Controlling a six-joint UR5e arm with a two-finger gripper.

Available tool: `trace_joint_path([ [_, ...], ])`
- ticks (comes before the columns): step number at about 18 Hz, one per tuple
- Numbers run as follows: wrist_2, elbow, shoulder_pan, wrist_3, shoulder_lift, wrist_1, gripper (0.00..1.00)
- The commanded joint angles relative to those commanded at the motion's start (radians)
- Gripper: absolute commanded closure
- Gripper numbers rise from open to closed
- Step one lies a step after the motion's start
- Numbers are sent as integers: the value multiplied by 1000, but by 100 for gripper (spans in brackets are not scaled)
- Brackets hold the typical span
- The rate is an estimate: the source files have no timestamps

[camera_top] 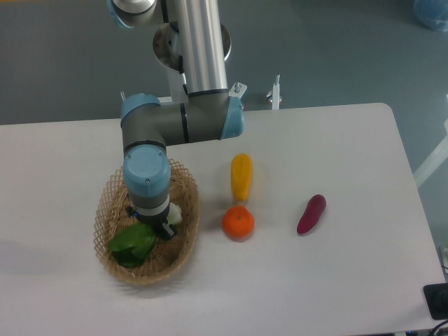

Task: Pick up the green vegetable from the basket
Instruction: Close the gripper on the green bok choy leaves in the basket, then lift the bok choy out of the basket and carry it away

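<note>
Just leafy green vegetable (132,245) in woven basket (183,246)

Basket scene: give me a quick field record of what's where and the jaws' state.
basket: left on the table, holds the green vegetable
green vegetable: leaves at lower left of the basket, white end by the gripper
gripper: down inside the basket at the vegetable; jaws partly hidden under the wrist, state unclear
yellow vegetable: on the table, right of the basket
orange: just below the yellow vegetable
purple vegetable: on the table, farther right

white table (336,280), basket (183,246), yellow vegetable (241,176), orange (238,222), purple vegetable (311,213)
</note>
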Motion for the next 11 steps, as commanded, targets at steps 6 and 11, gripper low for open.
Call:
trace_joint_path([
  [6,-37,11,46,-2,74,-2,98],
  [11,-113,38,126,-2,86,-3,97],
])
